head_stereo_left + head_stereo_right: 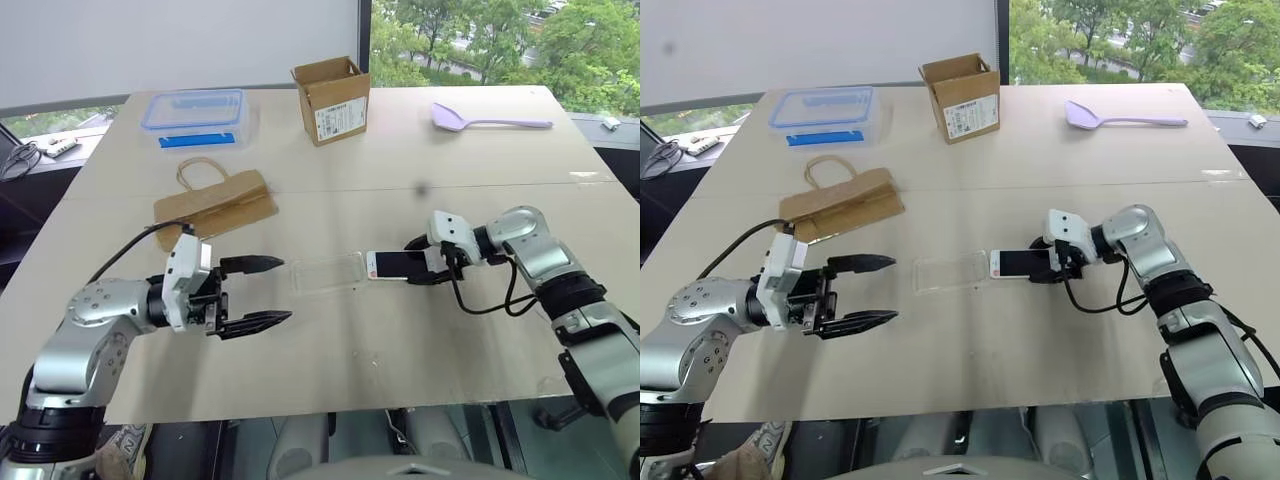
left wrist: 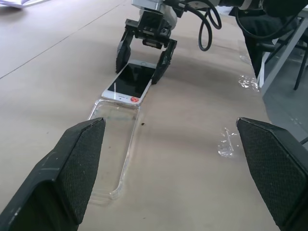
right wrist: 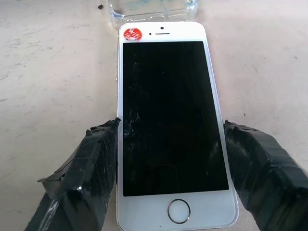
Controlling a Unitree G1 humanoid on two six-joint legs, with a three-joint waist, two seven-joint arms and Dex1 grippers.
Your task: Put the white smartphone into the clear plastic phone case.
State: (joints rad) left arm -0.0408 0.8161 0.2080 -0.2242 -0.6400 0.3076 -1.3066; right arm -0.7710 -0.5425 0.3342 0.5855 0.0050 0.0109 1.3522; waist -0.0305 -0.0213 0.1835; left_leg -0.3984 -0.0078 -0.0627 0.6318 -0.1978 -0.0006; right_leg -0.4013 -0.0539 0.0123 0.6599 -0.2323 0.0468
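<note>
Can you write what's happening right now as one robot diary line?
right gripper: astride white smartphone | phone: flat on table, at clear plastic phone case end | left gripper: open, empty

Both arms are chunky brushed-silver shells with black joint rings between the segments – pretty clean look. Each wrist carries a white boxy block, and a loose black cable loops out from it along the forearm. The left gripper (image 1: 255, 293) has two long black fingers tapering to points, with textured, grippy inner pads (image 2: 79, 163). The right gripper (image 1: 424, 263) is the same build, though its fingertips (image 3: 91, 168) look wrapped in crinkly black tape.
</note>
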